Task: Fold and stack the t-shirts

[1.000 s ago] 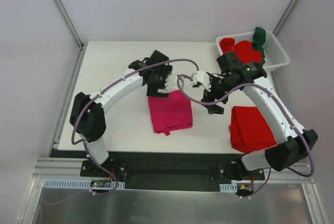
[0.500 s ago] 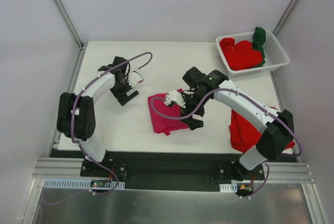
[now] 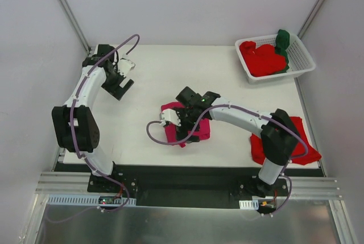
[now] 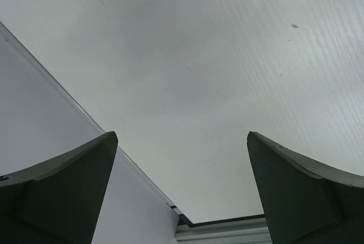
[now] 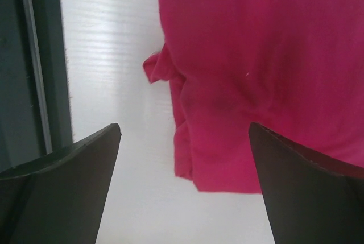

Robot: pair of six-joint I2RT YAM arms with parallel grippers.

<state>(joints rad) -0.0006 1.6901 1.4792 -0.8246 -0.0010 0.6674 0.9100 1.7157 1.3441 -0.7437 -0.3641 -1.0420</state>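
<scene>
Pink shirt (image 5: 267,73) lies folded on table (image 3: 227,79): soft, light, floppy. R gripper (image 5: 183,129) hangs over its edge, fingers wide, nothing held. L gripper (image 4: 182,136) far off, wide too. Best pinch thick folded edge, all layers.

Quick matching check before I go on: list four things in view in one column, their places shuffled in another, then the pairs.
1. magenta t-shirt
2. folded red t-shirt
3. white basket
4. left pincer

a. far right corner of the table
b. open, over bare surface at the far left
c. near right corner
d. middle

Pairs: 1-d, 2-c, 3-a, 4-b
</scene>
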